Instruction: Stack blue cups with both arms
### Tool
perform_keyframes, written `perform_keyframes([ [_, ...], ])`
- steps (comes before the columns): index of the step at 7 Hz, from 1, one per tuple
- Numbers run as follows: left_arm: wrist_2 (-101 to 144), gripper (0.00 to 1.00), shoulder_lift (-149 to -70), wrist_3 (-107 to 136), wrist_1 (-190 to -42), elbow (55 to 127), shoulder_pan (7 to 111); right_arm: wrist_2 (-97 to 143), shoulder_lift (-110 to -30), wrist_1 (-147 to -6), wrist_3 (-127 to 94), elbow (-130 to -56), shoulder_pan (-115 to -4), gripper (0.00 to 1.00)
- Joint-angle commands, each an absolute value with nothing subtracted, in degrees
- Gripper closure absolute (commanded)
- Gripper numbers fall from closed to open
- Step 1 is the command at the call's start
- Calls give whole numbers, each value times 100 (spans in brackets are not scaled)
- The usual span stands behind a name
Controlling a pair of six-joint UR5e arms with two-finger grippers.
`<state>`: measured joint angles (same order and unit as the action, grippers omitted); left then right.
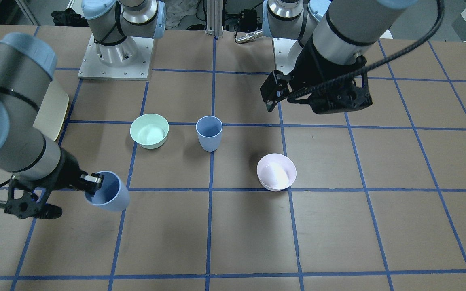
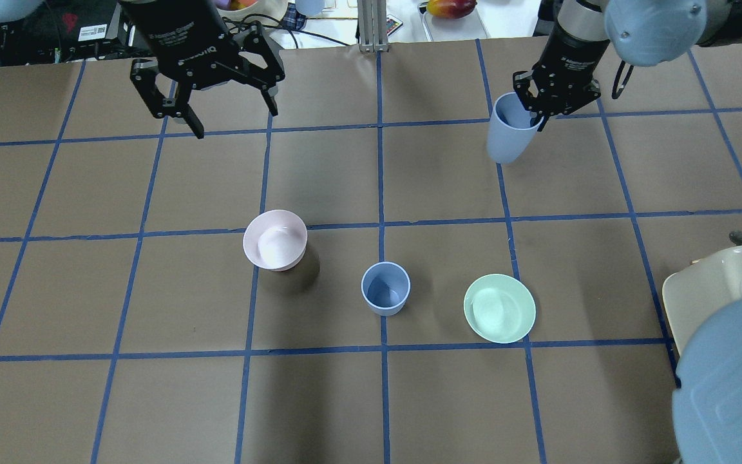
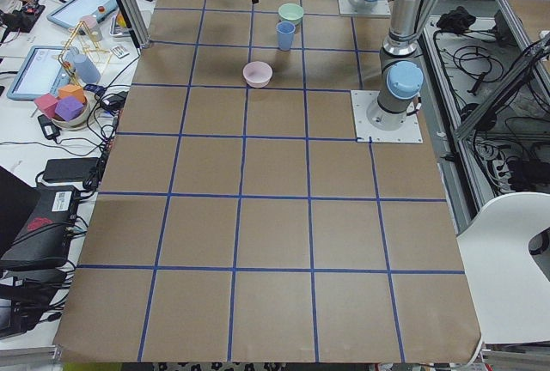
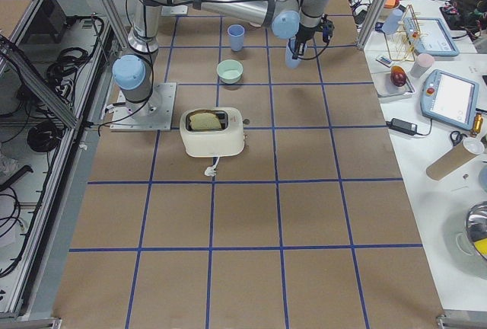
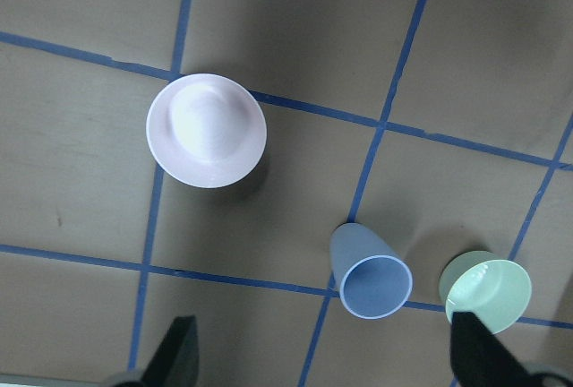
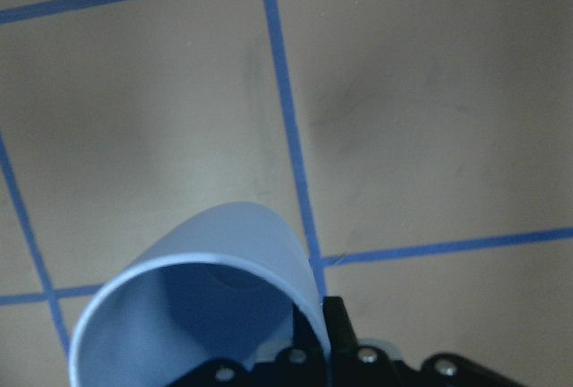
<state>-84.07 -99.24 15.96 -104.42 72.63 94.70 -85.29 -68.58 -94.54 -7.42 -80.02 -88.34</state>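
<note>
The right gripper is clamped on the rim of a blue cup, with one finger inside the mouth and one outside (the right wrist view shows the black finger against the cup's wall). The cup hangs tilted, clear of the table, toward the operators' edge on the robot's right half. The left gripper hangs with its jaws spread wide and nothing between them. It is also toward the operators' edge, on the robot's left half.

The other blue cup stands upright on a blue tape line, nearer the robot's edge than either gripper. It sits between a pink bowl on the robot's left and a mint-green bowl on its right, apart from both. A cream toaster sits by the robot's edge, further right than the mint-green bowl.
</note>
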Motion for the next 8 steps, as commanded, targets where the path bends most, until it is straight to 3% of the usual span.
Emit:
perform_keyframes([
  [1,-8920,0,-9267,1424,-9238,8456,9457,-8464,-7013,-8451,-1675,-8016,-9533,100],
  [2,-8930,0,-8968,1372,-8741,9012,9440,-8420,-7144,-7976,-1827,-8033,-9788,100],
  [3,-8912,0,-8860,771,-8675,9131,9387,-8159,-7285,-7563,-2159,-8051,-9974,100],
  [8,-8912,0,-8930,659,-8218,9141,9378,-7910,-7295,-7752,-3067,-8464,-10714,100],
])
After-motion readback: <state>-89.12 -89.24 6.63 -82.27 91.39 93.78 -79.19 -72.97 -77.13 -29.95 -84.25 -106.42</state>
